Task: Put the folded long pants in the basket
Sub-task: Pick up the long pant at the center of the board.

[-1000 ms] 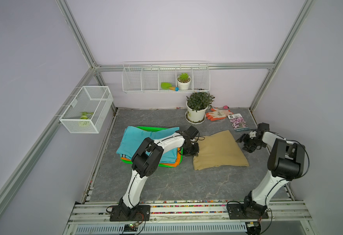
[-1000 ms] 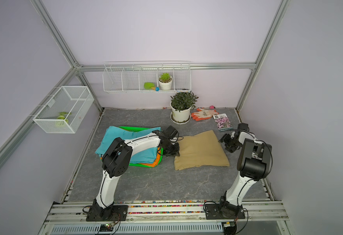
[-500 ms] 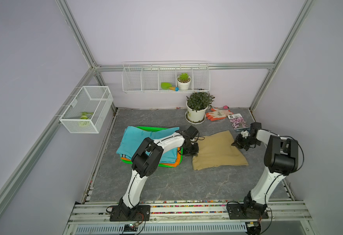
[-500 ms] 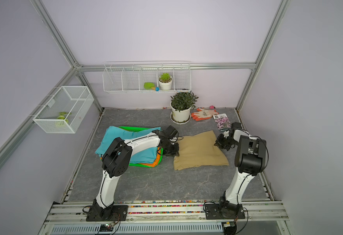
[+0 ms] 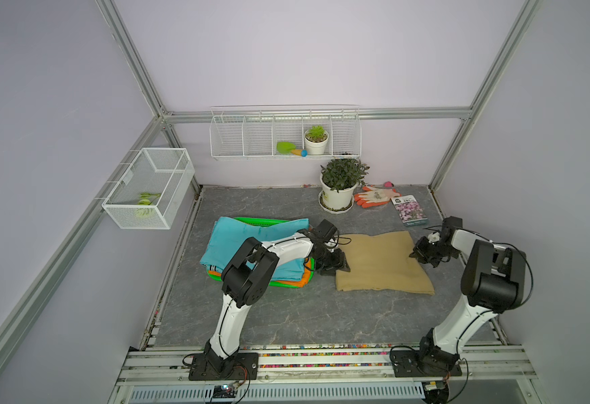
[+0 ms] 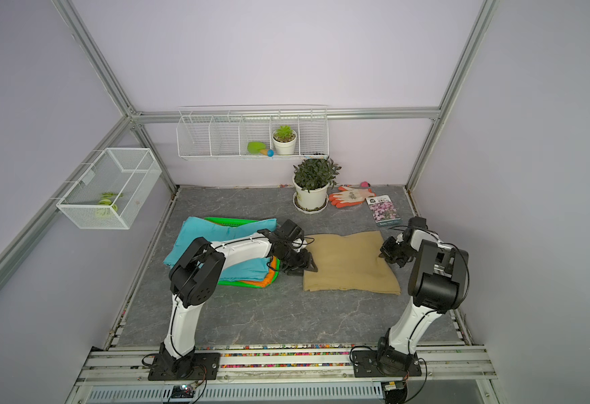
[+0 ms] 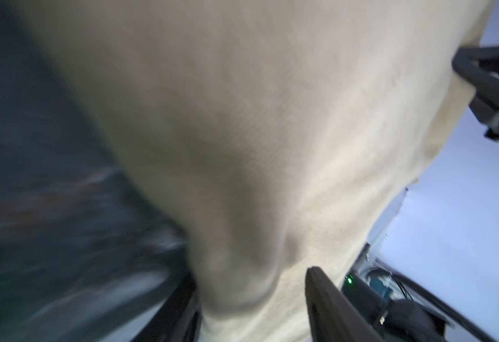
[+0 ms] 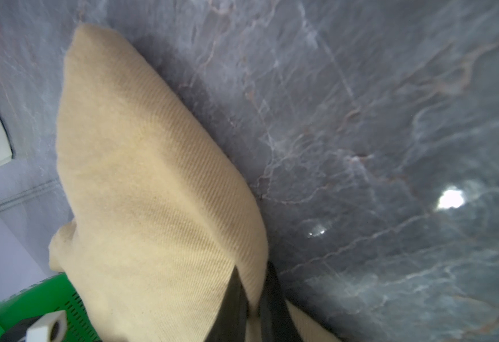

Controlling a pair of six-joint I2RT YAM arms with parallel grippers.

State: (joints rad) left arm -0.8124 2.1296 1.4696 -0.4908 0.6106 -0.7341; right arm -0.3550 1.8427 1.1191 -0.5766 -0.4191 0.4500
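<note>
Tan pants (image 5: 381, 262) lie on the counter (image 5: 286, 314), at 3 o'clock from the basket (image 5: 251, 221). Your right pincer (image 8: 254, 311) pinches their 3 o'clock edge. The left pincer (image 7: 251, 296), blurred, seems parted. Close it on the cloth, then lift both ends level.

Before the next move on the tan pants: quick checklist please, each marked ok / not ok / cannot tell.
1. Grip of right gripper on tan pants: ok, shut on the edge.
2. Grip of left gripper on tan pants: not ok, jaws apart with cloth between them.
3. Fold of tan pants: ok, lying mostly flat on the table.
4. Room in basket above teal pants: cannot tell.
5. Way to basket: not ok, left arm lies over the stack.
</note>
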